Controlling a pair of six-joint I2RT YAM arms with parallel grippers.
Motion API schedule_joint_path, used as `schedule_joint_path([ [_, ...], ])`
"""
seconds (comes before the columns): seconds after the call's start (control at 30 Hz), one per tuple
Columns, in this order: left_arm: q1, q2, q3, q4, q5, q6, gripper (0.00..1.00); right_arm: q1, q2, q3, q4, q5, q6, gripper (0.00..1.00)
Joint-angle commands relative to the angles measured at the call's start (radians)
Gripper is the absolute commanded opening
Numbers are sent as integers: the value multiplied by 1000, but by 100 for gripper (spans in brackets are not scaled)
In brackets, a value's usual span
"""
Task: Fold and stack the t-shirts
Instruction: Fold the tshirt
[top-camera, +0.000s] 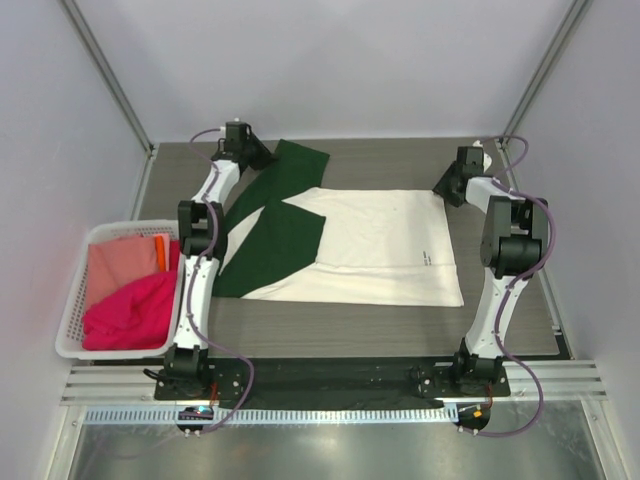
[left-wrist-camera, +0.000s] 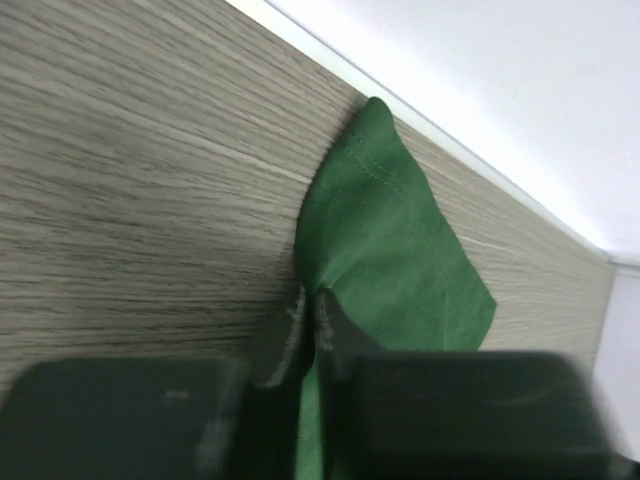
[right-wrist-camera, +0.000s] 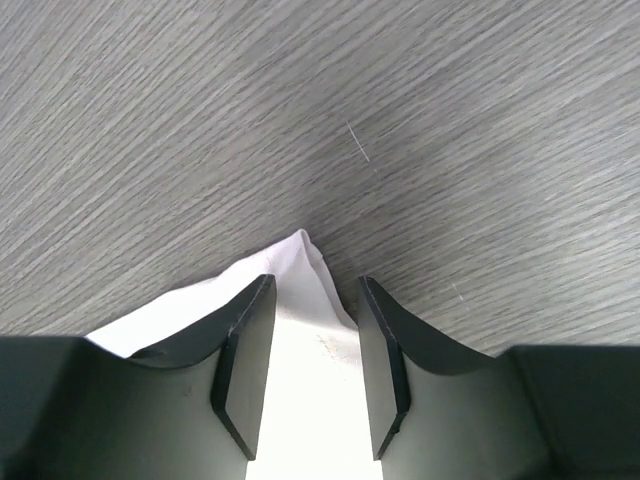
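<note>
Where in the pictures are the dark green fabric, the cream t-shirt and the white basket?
dark green fabric (top-camera: 270, 245): top view, middle of its wide lower part.
cream t-shirt (top-camera: 385, 245): top view, middle of its body.
white basket (top-camera: 70, 305): top view, its left wall.

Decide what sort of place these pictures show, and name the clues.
Probably a robot lab work cell, not a home: a left arm and right arm bolted to the table edge, plain white walls with metal corner poles, and a basket of shirts.

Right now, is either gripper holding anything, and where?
Left gripper pinches the dark green fabric near its far corner; right gripper, open, holds nothing.
</note>
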Motion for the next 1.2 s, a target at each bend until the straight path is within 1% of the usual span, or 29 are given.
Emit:
schedule_joint_path([
  [0.0, -11, 35, -21, -26, 20, 7, 0, 0, -51, -30, -6, 19, -14, 45],
  [0.13, -4, 5, -87, 81, 43, -21, 0, 1, -57, -58, 11, 19, -25, 53],
  [0.2, 5, -18, -126, 104, 52, -35, 0, 3, -49, -47, 9, 18, -31, 53],
  [0.27, 11, -31, -133, 124, 61, -33, 0, 6, -19, -26, 0, 9, -34, 50],
  [0.4, 19, -60, -135, 146, 58, 2, 0, 20, 33, 39, -35, 31, -37, 37],
  [0.43, 24, -64, -136, 149, 55, 2, 0, 20, 41, 48, -43, 36, -34, 28],
  [0.5, 27, -67, -138, 158, 61, 1, 0, 20, 60, 73, -57, 51, -34, 14],
  [0.53, 27, -72, -138, 167, 64, 1, 0, 20, 63, 79, -60, 55, -34, 3],
  [0.57, 27, -75, -139, 176, 72, -1, 0, 20, 63, 88, -61, 65, -34, 2],
  [0.7, 28, -104, -164, 213, 87, 10, 0, 21, 46, 100, -69, 88, -37, 1],
  [0.83, 28, -158, -196, 230, 86, 37, 0, 20, 11, 91, -71, 78, -37, 1],
  [1.07, 27, -276, -359, 336, 79, 62, 0, 21, -14, 77, -75, 18, -44, 1],
  [1.17, 25, -302, -377, 365, 112, 57, 0, 21, -43, 67, -81, 16, -42, 1],
])
